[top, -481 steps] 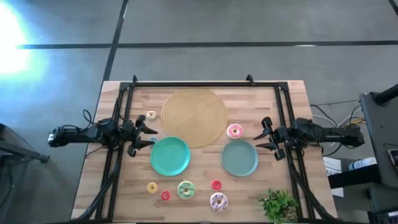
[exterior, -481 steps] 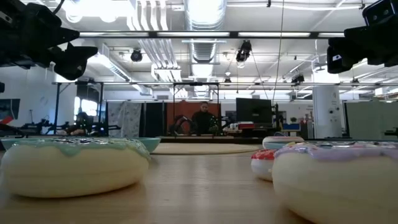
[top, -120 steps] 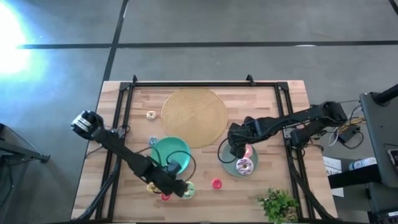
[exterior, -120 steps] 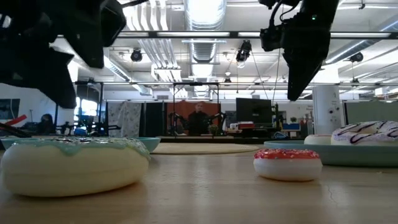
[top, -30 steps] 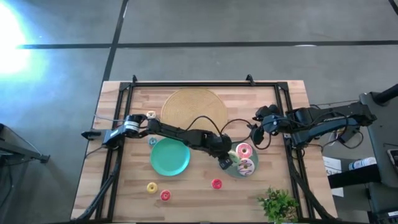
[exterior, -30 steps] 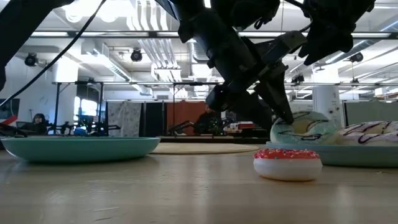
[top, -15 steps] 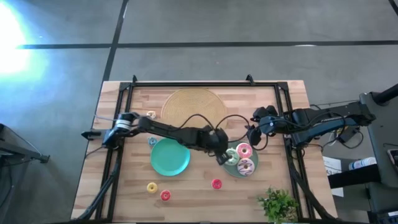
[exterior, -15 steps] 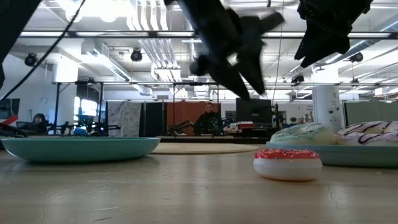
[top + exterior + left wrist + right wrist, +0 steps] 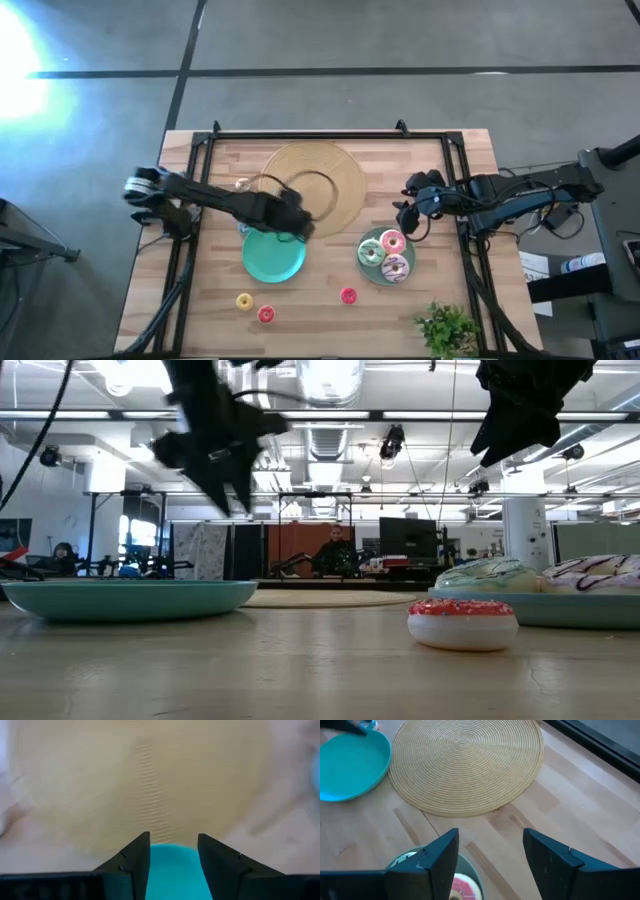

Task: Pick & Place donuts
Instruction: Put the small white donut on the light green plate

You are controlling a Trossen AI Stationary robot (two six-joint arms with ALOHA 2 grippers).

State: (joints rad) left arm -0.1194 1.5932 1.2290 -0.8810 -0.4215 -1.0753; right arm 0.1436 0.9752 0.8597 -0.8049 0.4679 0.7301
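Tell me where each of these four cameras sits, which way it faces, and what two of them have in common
High view: above the table, looking straight down; both arms show, left tool over the teal plate, right tool beside the grey-green plate.
Low view: at tabletop height, facing the room; a red donut up close, arms overhead.
Left wrist view: on the left arm, facing the woven mat; open fingers show.
Right wrist view: on the right arm, facing down; open fingers show.
Shared: both wrist views show the mat and teal plate.

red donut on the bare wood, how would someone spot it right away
Start at the grey-green round plate holding three donuts on the wooden table's right half. Just off its rim toward the near edge lies the small red-iced ring donut, alone on bare wood, unlike the paired yellow and red rings far left.
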